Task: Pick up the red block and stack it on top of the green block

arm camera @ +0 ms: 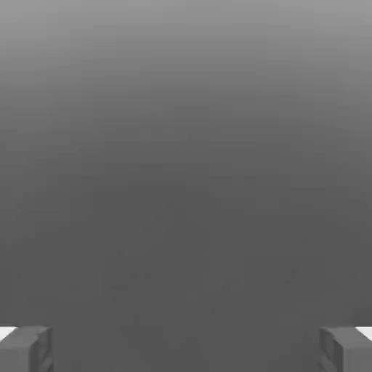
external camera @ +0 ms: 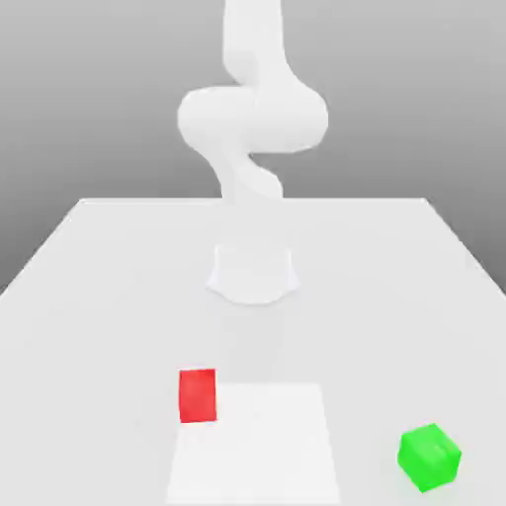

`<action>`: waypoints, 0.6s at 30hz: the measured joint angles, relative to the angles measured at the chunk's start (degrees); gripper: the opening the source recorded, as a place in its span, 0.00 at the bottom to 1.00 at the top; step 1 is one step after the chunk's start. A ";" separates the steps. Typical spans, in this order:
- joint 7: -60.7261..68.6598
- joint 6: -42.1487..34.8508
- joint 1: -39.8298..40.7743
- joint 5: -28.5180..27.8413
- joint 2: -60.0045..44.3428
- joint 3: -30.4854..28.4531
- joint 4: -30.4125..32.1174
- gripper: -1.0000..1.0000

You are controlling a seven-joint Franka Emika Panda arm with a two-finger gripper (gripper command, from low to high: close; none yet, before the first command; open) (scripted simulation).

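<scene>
- The claw (arm camera: 186,349) is standing spread wide: in the hand view its two grey fingertips (arm camera: 25,349) are sitting at opposite edges with nothing between them, so it is gripping nothing.
- That view is taking in plain grey with no block in it, so I judge the hand is not yet pointing down at either cube.
- In the exterior view the white arm (external camera: 252,119) is rising from its base (external camera: 253,272) at the far middle of the bench (external camera: 99,296) and folding upward, away from the cubes.
- The red block (external camera: 198,395) is resting on the bench, well apart from the claw, nearer the camera than the base and a little toward the exterior view's left. It is touching nothing but the surface, and its flat sides are free for the fingers to close on.
- The green block (external camera: 429,458) is sitting further toward the exterior view's right and nearer the camera, turned so a corner is facing us – well apart from the red block, with its top bare to receive the stack.
- A paler square patch (external camera: 252,445) is showing on the bench just beside the red block; what it is, I cannot tell.
- Judging from this layout, the task is only beginning – the reach down to the red block is the step in hand, and the wide spread suits that approach.
</scene>
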State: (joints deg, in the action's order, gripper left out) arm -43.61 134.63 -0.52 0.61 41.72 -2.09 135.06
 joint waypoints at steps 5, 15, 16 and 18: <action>5.10 6.63 -1.09 1.20 -9.96 -4.22 7.45 0.50; 13.68 20.63 -1.15 0.79 -31.05 -9.60 22.84 0.50; 14.20 22.37 -0.71 0.03 -33.60 -9.92 24.62 0.50; 14.91 25.85 0.14 -1.36 -38.45 -10.46 27.24 0.50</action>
State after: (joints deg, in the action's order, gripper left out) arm -28.70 160.48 -0.38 -0.76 3.27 -12.55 162.30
